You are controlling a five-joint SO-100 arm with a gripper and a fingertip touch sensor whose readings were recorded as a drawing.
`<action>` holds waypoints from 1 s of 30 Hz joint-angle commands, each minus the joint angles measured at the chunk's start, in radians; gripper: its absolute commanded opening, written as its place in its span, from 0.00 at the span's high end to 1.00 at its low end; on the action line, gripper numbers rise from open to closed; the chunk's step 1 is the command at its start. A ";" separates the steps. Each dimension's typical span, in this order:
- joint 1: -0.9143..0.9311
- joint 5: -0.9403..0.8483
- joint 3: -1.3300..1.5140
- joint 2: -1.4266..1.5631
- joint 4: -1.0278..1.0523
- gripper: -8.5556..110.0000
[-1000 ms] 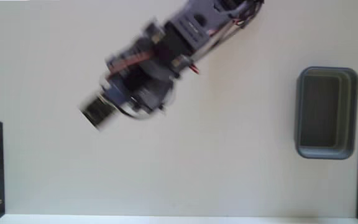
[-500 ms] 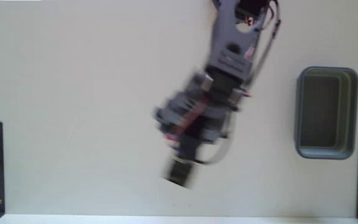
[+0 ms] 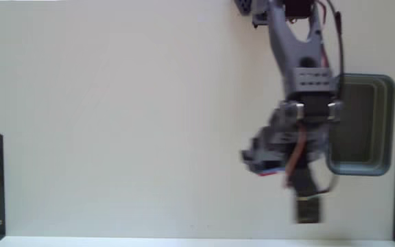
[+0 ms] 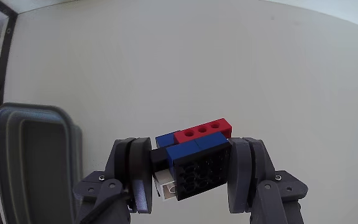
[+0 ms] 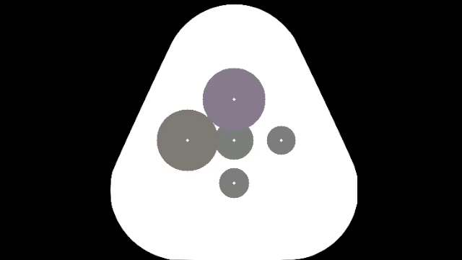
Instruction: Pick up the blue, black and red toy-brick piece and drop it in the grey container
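Beside the grey container (image 3: pixel 361 123), at its left edge in the fixed view, the arm now reaches down the picture, having swung across the table (image 3: pixel 115 137) from the far left in about a second; half a second ago it was only at mid-table. The gripper (image 4: pixel 190 171) is clamped on the toy-brick piece (image 4: pixel 194 158), which the wrist view shows pinched between the two grey fingers (image 4: pixel 248 171), its blue and black body squeezed from both sides, a red strip on the far edge and a small white bit underneath. In the fixed view the blurred gripper (image 3: pixel 307 206) hangs past the tub's lower left corner, so the brick appears to be over bare table rather than over the opening; the wrist view agrees, with the container (image 4: pixel 36 162) lying off to the left of the fingers. Judging by this, the carry is nearly done, and a short move over the rim is still needed before letting go.
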 commanded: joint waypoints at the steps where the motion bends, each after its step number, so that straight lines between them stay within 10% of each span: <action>1: -0.115 0.003 0.001 0.025 -0.023 0.40; 30: -0.521 0.003 0.026 0.020 -0.053 0.40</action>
